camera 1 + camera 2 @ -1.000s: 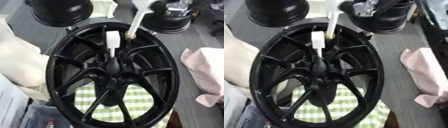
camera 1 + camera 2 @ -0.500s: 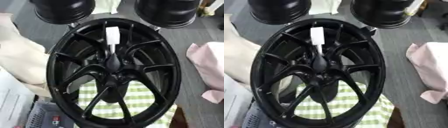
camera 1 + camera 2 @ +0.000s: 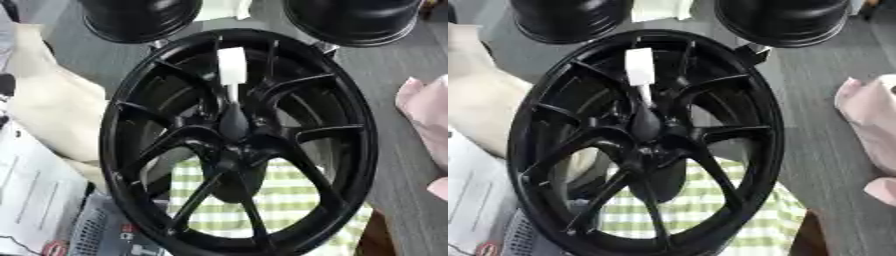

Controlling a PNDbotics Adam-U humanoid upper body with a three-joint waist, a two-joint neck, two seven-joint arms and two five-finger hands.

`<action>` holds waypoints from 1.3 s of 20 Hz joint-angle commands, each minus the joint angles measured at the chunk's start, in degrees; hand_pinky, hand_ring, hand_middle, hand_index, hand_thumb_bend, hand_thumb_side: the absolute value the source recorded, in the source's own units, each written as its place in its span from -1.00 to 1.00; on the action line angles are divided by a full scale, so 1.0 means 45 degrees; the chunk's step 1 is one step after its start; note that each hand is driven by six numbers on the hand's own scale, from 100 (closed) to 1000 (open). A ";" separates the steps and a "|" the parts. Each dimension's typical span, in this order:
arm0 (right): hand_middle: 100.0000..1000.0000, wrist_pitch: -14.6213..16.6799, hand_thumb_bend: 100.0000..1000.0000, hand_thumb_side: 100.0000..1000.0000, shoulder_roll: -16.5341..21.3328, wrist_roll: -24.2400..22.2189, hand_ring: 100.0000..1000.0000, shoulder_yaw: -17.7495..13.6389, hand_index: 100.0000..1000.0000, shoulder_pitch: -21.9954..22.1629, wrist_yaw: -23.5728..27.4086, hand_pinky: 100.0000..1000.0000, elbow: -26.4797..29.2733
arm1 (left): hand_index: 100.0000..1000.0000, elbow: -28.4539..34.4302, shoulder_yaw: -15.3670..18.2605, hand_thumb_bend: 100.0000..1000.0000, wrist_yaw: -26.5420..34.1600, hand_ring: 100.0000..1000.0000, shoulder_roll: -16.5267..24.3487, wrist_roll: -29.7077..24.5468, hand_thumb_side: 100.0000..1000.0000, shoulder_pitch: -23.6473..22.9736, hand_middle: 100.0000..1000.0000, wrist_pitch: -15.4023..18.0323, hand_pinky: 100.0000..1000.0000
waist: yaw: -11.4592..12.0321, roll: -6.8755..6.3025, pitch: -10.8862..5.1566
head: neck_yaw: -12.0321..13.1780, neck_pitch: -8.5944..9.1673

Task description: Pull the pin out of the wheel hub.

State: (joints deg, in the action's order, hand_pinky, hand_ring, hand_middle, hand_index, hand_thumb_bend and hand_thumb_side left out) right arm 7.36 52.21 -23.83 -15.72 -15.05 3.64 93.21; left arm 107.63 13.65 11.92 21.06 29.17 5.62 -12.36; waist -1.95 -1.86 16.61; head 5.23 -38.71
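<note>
Black and glossy, the wheel hub [image 3: 238, 145] fills the middle of the frame, over a green checked cloth [image 3: 280, 200]. Its pin [image 3: 231, 72], with a white head, stands in the hub's centre, pointing toward the upper middle. Neither my left hand nor my right hand shows in either view. Two black wheels [image 3: 140, 20] sit along the top edge, pink cloth [image 3: 872, 125] at right.

White pin [image 3: 232, 67] in blk wheel hub [image 3: 234, 150]
</note>
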 commanded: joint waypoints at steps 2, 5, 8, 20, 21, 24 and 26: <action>0.50 0.0203 -1.00 -0.01 -0.0191 0.0206 0.43 -0.0638 0.72 0.0230 0.0206 0.67 0.0255 | 0.16 0.0236 0.0170 0.38 0.0046 0.17 0.0155 0.0057 -0.24 0.0120 -0.25 0.0018 0.24 | -0.0069 0.0002 -0.0144 | -0.0023 0.0087; 0.39 0.0098 -1.00 -0.01 -0.0341 0.0610 0.34 -0.0666 0.65 0.0305 0.0616 0.65 0.0477 | 0.16 0.0242 0.0156 0.38 0.0045 0.17 0.0144 0.0044 -0.24 0.0132 -0.25 0.0017 0.24 | -0.0096 -0.0027 -0.0152 | -0.0044 0.0071; 0.30 -0.0065 -1.00 -0.06 -0.0466 0.1089 0.28 -0.0509 0.60 0.0251 0.1102 0.65 0.0941 | 0.16 0.0267 0.0122 0.38 0.0032 0.17 0.0144 0.0011 -0.24 0.0185 -0.26 0.0021 0.24 | -0.0074 -0.0051 -0.0152 | -0.0108 0.0092; 0.10 -0.0872 -1.00 -0.01 -0.1859 0.1975 0.13 0.0653 0.46 -0.0297 0.3110 0.62 0.2740 | 0.16 0.0456 -0.0157 0.37 -0.0021 0.17 0.0152 -0.0237 -0.24 0.0656 -0.26 0.0024 0.24 | 0.0153 -0.0083 -0.0053 | -0.0133 0.0061; 0.10 -0.0957 -1.00 -0.01 -0.1973 0.1996 0.13 0.0727 0.46 -0.0364 0.3219 0.62 0.2770 | 0.16 0.0473 -0.0175 0.37 -0.0041 0.17 0.0143 -0.0250 -0.24 0.0701 -0.26 0.0022 0.24 | 0.0168 -0.0087 -0.0047 | -0.0130 0.0053; 0.08 -0.1322 -1.00 0.06 -0.2485 0.1826 0.11 0.1023 0.45 -0.0569 0.3349 0.62 0.2613 | 0.16 0.0523 -0.0274 0.37 -0.0075 0.17 0.0100 -0.0317 -0.24 0.0883 -0.26 0.0021 0.24 | 0.0225 -0.0101 -0.0027 | -0.0129 0.0082; 0.08 -0.1515 -1.00 0.09 -0.2829 0.1669 0.11 0.1156 0.45 -0.0713 0.3413 0.61 0.2465 | 0.16 0.0532 -0.0340 0.38 -0.0141 0.17 0.0085 -0.0366 -0.23 0.1002 -0.25 0.0003 0.24 | 0.0251 -0.0115 -0.0006 | -0.0104 0.0160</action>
State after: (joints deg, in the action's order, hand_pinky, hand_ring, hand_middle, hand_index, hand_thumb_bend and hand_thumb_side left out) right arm 1.07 39.04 -16.06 -10.48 -17.60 18.32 104.01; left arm 108.85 12.14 11.52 20.56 27.82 9.56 -12.44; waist -0.89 -2.43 17.27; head 4.68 -38.64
